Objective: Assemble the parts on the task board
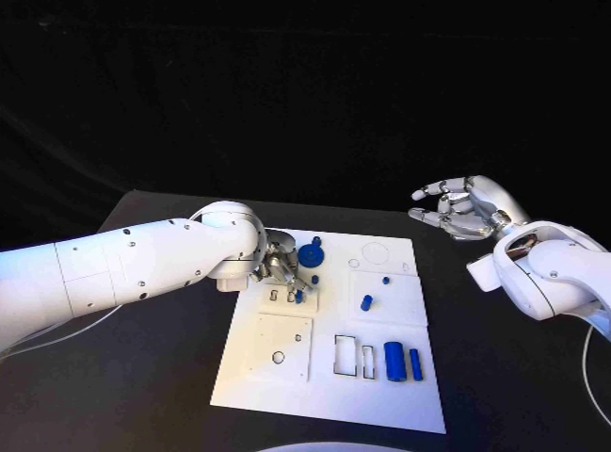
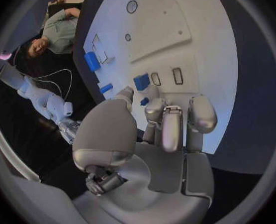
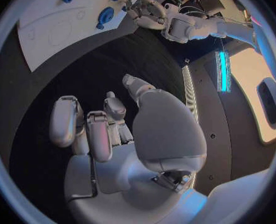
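We read the job as only partly done. Working from our left arm across, the left hand sits low over the task board, at its upper left part. Just under and beside its fingertips lies a small blue piece, next to two narrow rectangular slots, and a tiny blue peg sits right at the fingertips. We cannot tell whether the fingers pinch that peg or merely touch it; in the left wrist view they are curled forward and close together, thumb alongside, with nothing plainly clamped.

Just beyond that hand, toward the middle of the board, a round blue gear-like part stands near the board's far edge. Further right sit a short blue pin and a small blue stud. Toward the near edge, well apart from the hand, two blue cylinders lie side by side next to open rectangular recesses, so we judge these are not yet seated. A round hole and further recesses in the near left panel also look unfilled.

On the far right, our right hand is raised above the black table, off the board's right edge, fingers spread and loosely curled, holding nothing.
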Tool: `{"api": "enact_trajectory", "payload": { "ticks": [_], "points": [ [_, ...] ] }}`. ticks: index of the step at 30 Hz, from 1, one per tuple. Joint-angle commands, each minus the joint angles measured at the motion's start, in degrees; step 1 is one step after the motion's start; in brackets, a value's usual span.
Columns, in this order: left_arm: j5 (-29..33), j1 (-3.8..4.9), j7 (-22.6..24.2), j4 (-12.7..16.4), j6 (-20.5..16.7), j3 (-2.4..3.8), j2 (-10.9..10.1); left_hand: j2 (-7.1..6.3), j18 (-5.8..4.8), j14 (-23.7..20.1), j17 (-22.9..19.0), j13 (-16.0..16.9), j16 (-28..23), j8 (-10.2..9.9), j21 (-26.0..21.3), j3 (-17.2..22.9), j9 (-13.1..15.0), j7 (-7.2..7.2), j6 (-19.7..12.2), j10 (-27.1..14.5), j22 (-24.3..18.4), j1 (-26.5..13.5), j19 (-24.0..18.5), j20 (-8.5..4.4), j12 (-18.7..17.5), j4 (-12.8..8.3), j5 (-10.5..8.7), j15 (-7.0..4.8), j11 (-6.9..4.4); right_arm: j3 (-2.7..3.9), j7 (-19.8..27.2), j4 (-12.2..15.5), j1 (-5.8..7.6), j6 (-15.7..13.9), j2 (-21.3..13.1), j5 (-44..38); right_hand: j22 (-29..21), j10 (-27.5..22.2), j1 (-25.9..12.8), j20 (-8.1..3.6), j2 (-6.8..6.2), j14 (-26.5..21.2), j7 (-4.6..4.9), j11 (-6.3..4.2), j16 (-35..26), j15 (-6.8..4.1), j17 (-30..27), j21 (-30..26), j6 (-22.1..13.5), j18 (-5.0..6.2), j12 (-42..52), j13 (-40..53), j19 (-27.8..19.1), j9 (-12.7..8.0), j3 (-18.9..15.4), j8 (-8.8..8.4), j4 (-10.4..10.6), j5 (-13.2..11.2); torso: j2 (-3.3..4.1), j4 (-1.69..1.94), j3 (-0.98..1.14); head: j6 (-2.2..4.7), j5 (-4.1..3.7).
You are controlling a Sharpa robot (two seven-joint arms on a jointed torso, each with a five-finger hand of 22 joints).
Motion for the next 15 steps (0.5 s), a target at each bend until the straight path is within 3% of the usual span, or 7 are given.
{"api": "enact_trajectory", "payload": {
  "ticks": [1,15],
  "points": [
    [0.67,0.10,-0.08,-0.10,1.99,-0.03,0.30,0.37,-0.50,2.51,1.76,-0.06,-0.24,0.29,0.22,0.06,0.16,-0.02,-0.57,-0.30,-0.17,0.57,-0.36,0.02,-0.31,-0.20,0.49,-0.17,0.06,0.02,-0.33,-0.09,-0.05,0.54,0.15,-0.06,-0.08,-0.46,-0.63,0.02,0.14,3.07,-0.05,-0.12,-0.36,-0.39,3.54,-0.40,-0.14,0.48,-0.35,-0.10,-0.49,0.02,-0.04,0.30,0.30,0.23,0.04,-0.04,0.01,-0.05,-0.01],
    [2.62,0.10,-0.02,-0.25,3.61,-0.10,0.64,0.74,-0.49,2.44,1.65,-0.09,-0.32,0.35,0.24,0.66,0.65,0.00,-0.90,-0.49,-0.15,2.18,-0.53,0.08,-0.30,-0.25,0.61,-0.14,0.08,0.02,-0.66,-0.52,-0.21,0.79,0.69,-0.07,-0.23,-0.51,-0.56,0.02,0.25,2.96,-0.05,-0.12,-0.50,-0.39,3.24,-0.61,-0.23,0.52,-0.34,-0.13,-0.62,0.01,0.06,0.39,0.36,0.42,-0.04,0.03,0.06,-0.33,-0.03]
  ]
}}
